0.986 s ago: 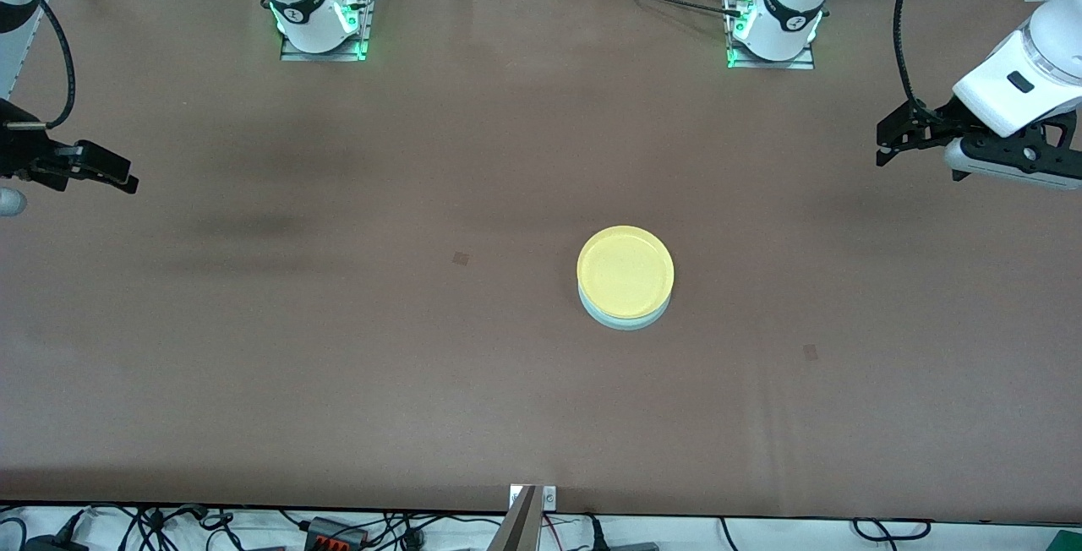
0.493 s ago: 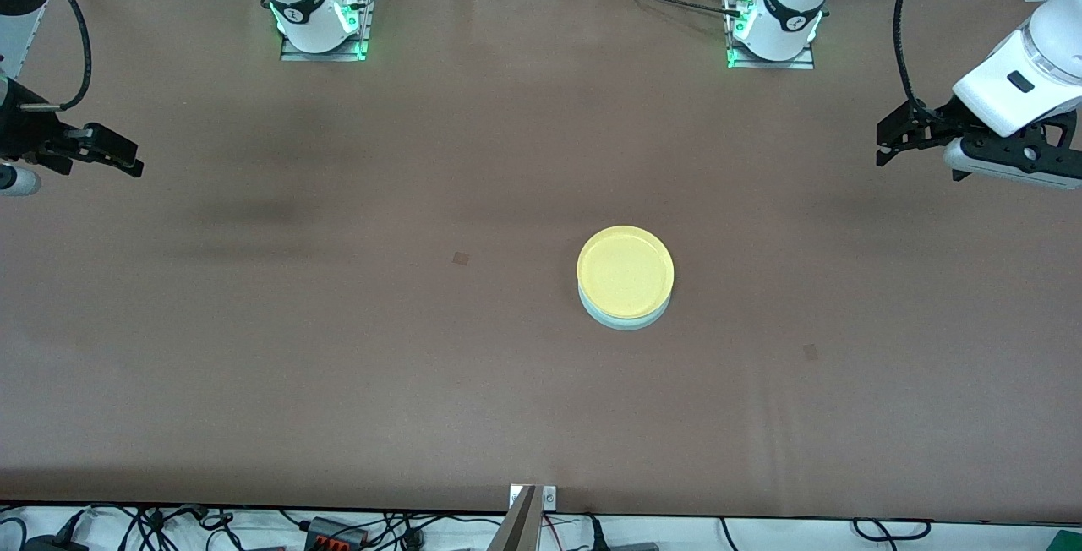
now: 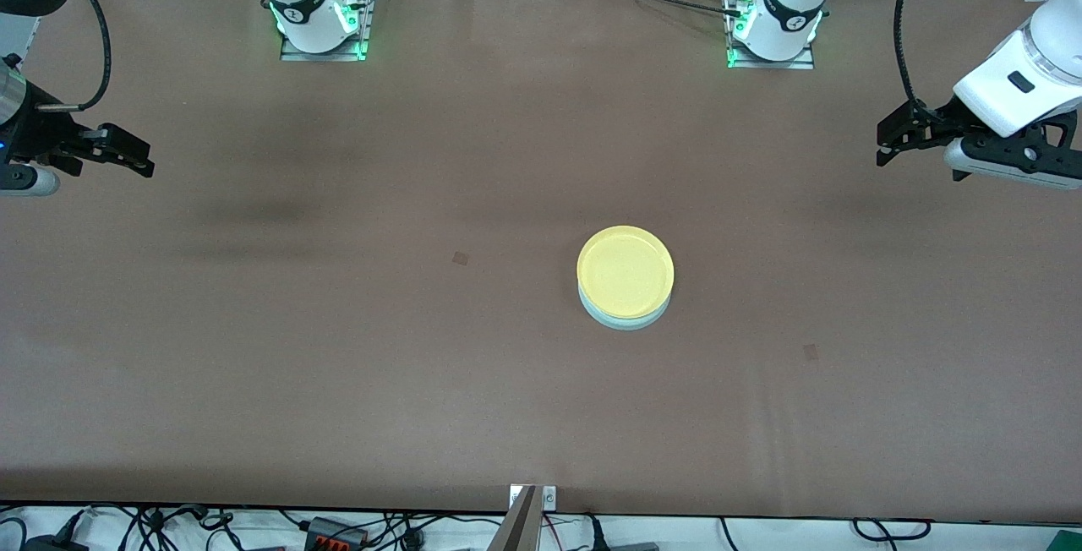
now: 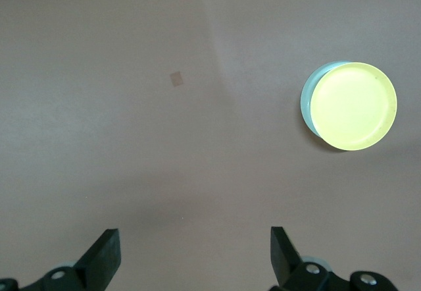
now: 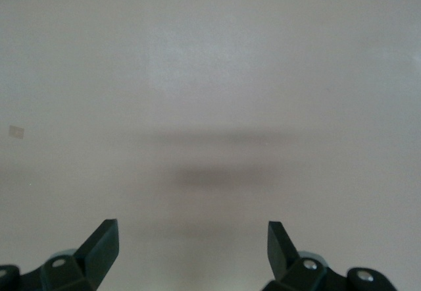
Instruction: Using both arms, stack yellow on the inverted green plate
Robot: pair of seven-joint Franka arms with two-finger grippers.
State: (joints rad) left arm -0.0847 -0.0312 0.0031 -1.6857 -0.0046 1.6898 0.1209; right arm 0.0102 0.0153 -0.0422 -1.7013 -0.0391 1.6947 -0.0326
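Yellow (image 3: 625, 270) on green plate (image 3: 625, 319), apparently inverted; table (image 3: 338, 348) edges distant.

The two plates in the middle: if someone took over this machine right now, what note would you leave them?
Left gripper: open, empty, up over the left arm's end of the table.
Right gripper: open, empty, over the right arm's end.
Yellow plate sits on the green plate, slightly off-centre, mid-table.
Done: the stack looks finished.
Left: probably nothing beyond parking the arms.

My right gripper (image 3: 127, 158): high at the upper left of the frame, shifted slightly inward, fingers spread.
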